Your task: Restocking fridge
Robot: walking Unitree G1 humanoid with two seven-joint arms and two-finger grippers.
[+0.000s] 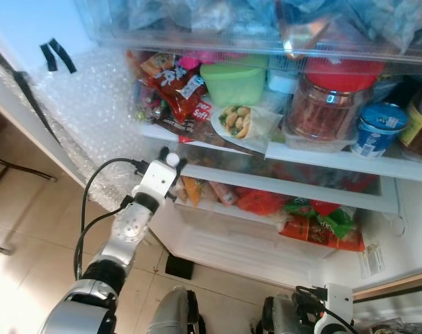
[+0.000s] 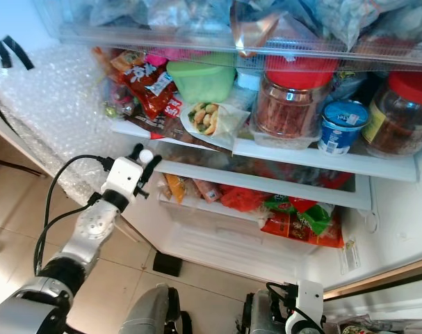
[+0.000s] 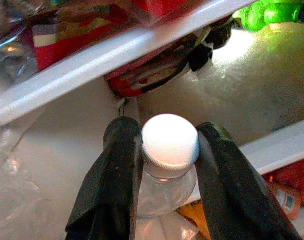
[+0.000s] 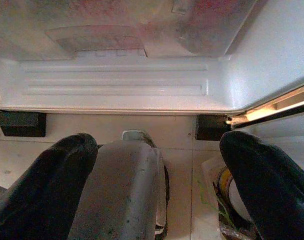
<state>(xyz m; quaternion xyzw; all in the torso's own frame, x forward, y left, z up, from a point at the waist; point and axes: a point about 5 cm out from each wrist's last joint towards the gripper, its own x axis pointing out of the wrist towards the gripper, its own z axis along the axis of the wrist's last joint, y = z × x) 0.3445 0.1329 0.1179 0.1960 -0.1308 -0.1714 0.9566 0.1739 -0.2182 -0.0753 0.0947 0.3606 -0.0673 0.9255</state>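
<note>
My left gripper point(image 3: 164, 150) is shut on the neck of a clear bottle with a white cap point(image 3: 170, 139). In the eye views that cap point(image 1: 172, 159) sits at the left end of the open fridge, just below the middle shelf point(image 1: 322, 154) and in front of the drawer point(image 1: 266, 202). My left arm point(image 1: 131, 226) reaches up from the lower left. My right gripper point(image 4: 157, 185) hangs low with its fingers point(image 4: 46, 185) spread wide and nothing between them, pointing at the fridge's white bottom edge point(image 4: 116, 85).
The shelf holds red snack bags point(image 1: 174, 83), a green tub point(image 1: 233, 82), a red-lidded jar point(image 1: 332, 101) and a blue cup point(image 1: 377, 129). Bubble wrap point(image 1: 85, 111) covers the left wall. Packets point(image 1: 318, 223) fill the drawer. Tiled floor lies below.
</note>
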